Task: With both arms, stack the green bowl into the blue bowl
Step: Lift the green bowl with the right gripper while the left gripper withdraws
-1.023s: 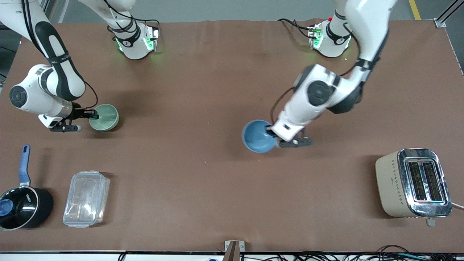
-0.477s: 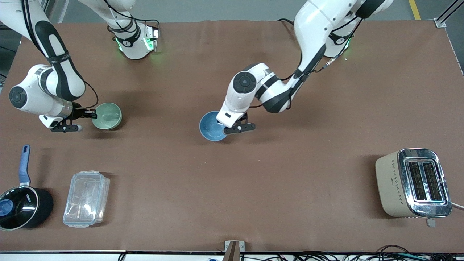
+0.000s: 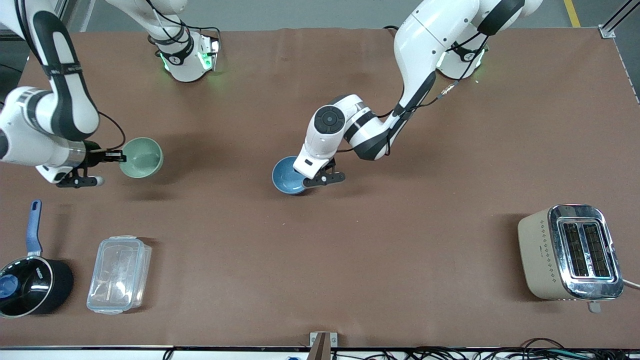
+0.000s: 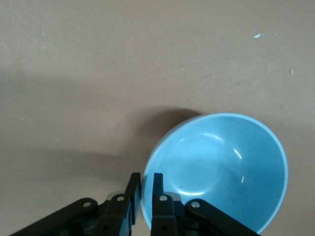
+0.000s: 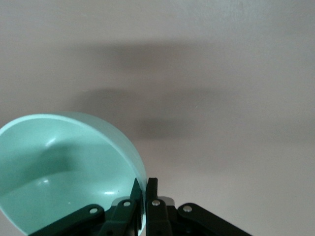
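The pale green bowl hangs in the air over the table at the right arm's end. My right gripper is shut on its rim; the right wrist view shows the green bowl with the gripper pinching its wall. The sky-blue bowl is at the middle of the table, low, with a shadow under it. My left gripper is opening at its rim; the left wrist view shows the blue bowl with the gripper at its edge.
A black saucepan with a blue handle and a clear plastic box sit near the front camera at the right arm's end. A beige toaster stands at the left arm's end. The brown table lies between.
My left arm has carried the blue bowl from the left arm's side to the table's middle. My right gripper has lifted the green bowl off the table.
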You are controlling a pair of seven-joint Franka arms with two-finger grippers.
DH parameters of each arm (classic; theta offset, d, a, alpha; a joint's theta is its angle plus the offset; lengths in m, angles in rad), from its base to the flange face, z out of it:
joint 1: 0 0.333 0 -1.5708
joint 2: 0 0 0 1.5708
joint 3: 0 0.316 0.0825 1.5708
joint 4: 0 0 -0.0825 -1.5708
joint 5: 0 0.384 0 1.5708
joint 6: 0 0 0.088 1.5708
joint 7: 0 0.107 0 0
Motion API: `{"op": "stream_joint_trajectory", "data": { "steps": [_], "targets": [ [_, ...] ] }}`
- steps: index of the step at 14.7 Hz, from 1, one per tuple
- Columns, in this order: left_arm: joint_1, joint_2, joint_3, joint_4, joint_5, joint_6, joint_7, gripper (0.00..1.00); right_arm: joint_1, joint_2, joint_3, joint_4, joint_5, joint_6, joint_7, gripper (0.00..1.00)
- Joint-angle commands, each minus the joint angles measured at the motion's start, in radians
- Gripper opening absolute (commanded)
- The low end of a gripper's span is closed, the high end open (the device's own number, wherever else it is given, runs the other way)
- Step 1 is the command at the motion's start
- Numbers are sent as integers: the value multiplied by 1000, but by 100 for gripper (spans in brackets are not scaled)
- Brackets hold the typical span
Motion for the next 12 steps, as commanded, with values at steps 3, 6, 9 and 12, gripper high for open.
{"op": "stream_joint_trajectory", "data": {
  "steps": [3,6,9,12],
  "targets": [
    [9,-65,64,42,23,-7,-1,100,176,-7,1,244,22,-267,282,2],
    [47,-206,116,53,31,-133,48,100,271,-19,-1,270,139,-294,364,2],
    [176,-335,121,68,34,-330,228,100,378,-16,-1,284,238,-255,439,2],
    [309,-467,118,73,28,-481,503,100,548,-10,-1,275,238,-131,557,2]
  ]
}}
